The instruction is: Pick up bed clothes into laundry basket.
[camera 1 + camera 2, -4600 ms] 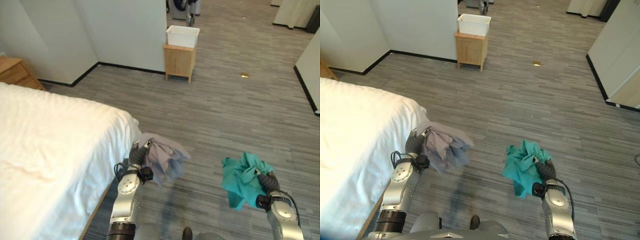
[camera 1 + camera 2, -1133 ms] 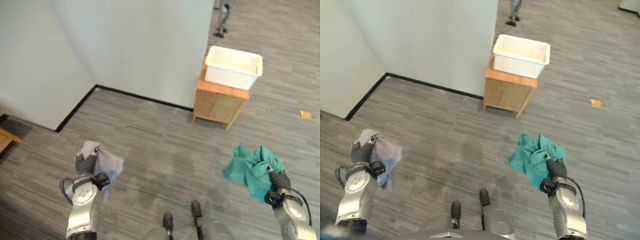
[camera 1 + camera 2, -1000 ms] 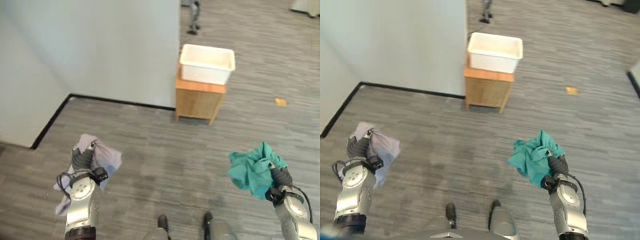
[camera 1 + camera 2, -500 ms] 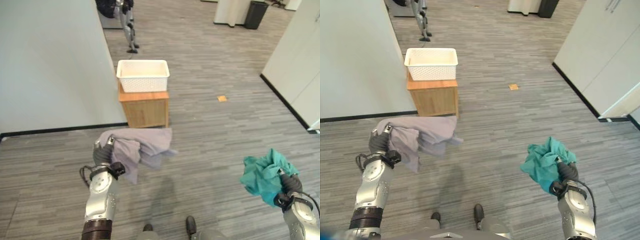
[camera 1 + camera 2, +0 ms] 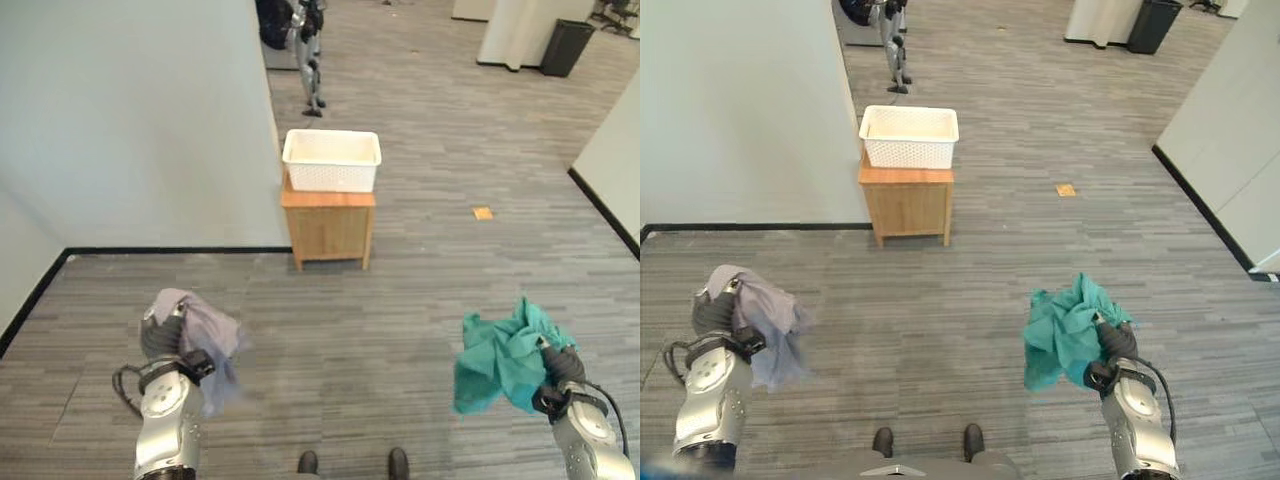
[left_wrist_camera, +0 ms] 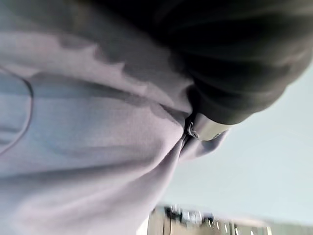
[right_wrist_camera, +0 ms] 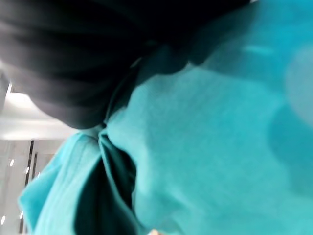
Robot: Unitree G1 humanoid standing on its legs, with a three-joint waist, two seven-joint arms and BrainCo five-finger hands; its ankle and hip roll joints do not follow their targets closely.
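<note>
Grey garment (image 5: pixel 205 335) is bunched in curled left hand (image 5: pixel 160 338); teal garment (image 5: pixel 1065 330) is gripped in clenched right hand (image 5: pixel 1114 345). White laundry basket (image 5: pixel 331 160) is seen well ahead on wooden cabinet (image 5: pixel 329 230). Risk: trailing cloth may be snagged or dropped en route, since edges hang loose.

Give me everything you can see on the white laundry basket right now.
The white laundry basket is a rectangular plastic tub with perforated, lattice-like walls and a smooth rolled rim. It sits upright on top of a small wooden cabinet that stands against the end of a pale wall, ahead of the robot across grey plank flooring. Nothing shows above its rim, and its floor is too washed out to tell if it holds anything. Nothing but the cabinet touches it.
</note>
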